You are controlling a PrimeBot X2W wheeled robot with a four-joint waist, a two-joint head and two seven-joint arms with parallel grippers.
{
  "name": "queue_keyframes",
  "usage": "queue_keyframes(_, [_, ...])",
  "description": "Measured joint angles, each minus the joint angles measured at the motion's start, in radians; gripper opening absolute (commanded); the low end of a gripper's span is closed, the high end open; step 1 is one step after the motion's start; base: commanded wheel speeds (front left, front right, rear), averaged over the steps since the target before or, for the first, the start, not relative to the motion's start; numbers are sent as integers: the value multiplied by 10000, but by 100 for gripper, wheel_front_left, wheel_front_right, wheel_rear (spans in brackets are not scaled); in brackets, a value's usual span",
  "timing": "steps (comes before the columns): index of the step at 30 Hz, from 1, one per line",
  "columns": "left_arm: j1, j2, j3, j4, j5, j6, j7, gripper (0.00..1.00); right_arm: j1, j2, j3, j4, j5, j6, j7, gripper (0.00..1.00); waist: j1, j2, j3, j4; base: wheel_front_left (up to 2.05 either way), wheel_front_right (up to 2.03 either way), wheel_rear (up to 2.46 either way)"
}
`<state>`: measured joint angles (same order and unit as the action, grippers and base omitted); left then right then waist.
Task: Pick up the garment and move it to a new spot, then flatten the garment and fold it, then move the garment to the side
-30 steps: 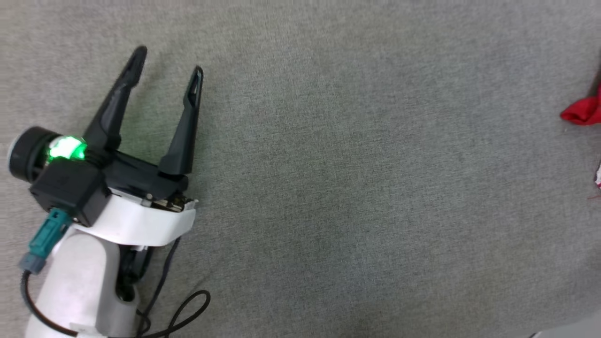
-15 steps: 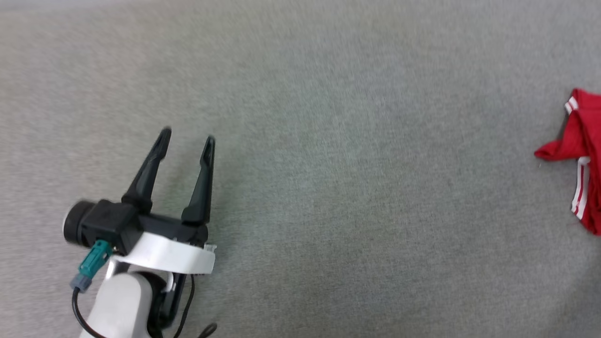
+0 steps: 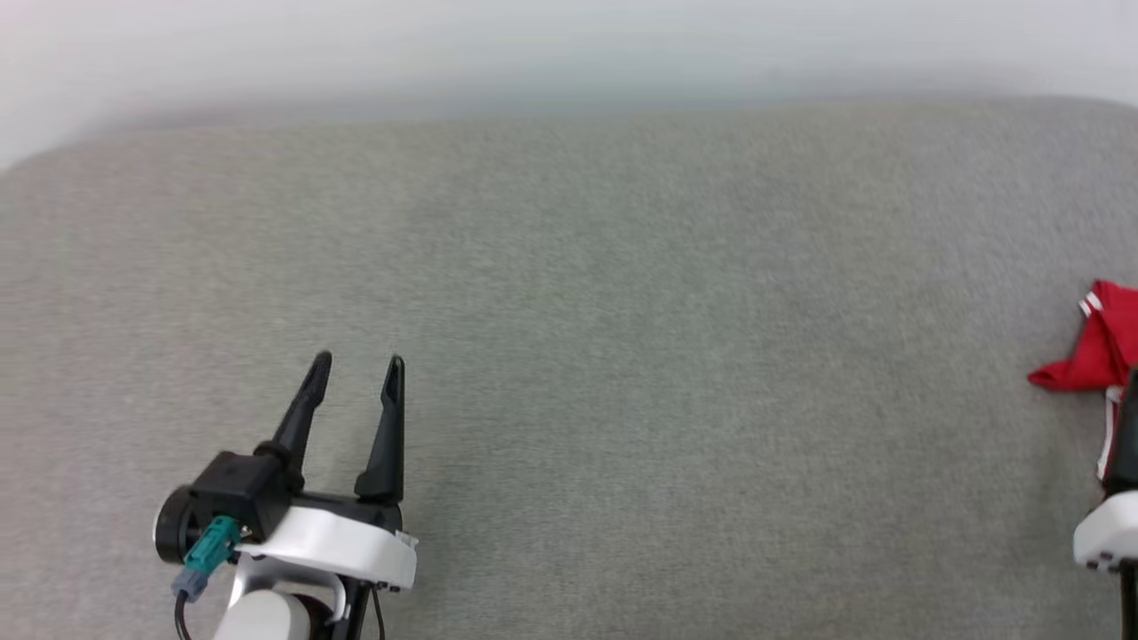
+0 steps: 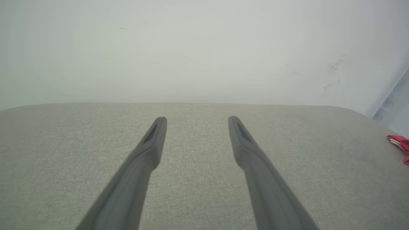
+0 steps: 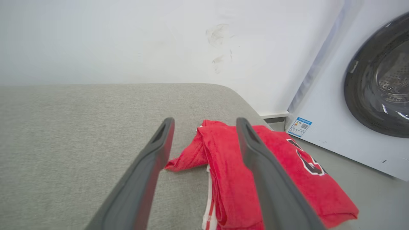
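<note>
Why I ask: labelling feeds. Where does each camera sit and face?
Head view: on the head, looking forward and down at the grey fabric surface; left pincer lower left.
Left wrist view: on that wrist, along its open fingers, across the surface to a white wall.
Right wrist view: on that wrist, along the open right pincer at the red jersey; washing machine beyond.
All three show the jersey.

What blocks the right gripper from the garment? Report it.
Nothing visible does. The right gripper, jaws open, points straight at the garment lying on the grey surface, with no other object between them.
</note>
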<state>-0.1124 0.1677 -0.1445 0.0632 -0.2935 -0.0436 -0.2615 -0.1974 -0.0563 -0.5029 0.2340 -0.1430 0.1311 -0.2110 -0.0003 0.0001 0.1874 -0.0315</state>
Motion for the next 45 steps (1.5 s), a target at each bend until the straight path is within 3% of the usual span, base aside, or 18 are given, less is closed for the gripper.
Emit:
queue_keyframes(10, [649,-261,512,433,180,12,-2,100,1992,54,2123,-2278,1632,0,901,100,0,0,-1063,634,0,0,0])
queue_keyframes(17, [995,-359,640,688,447,-2,-4,100,2726,58,3175,-3193,2052,0,1162,100,2,-1,-1664,873,0,0,0])
queue_keyframes(30, [1463,-451,786,882,619,-105,-13,100,3990,56,3810,-4362,2454,0,1498,100,2,-1,-2218,809,0,0,0])
queue_keyframes(45, [1459,-460,802,963,709,-205,-13,100,3962,56,3871,-4307,2389,0,1499,100,3,0,-2145,750,0,0,0])
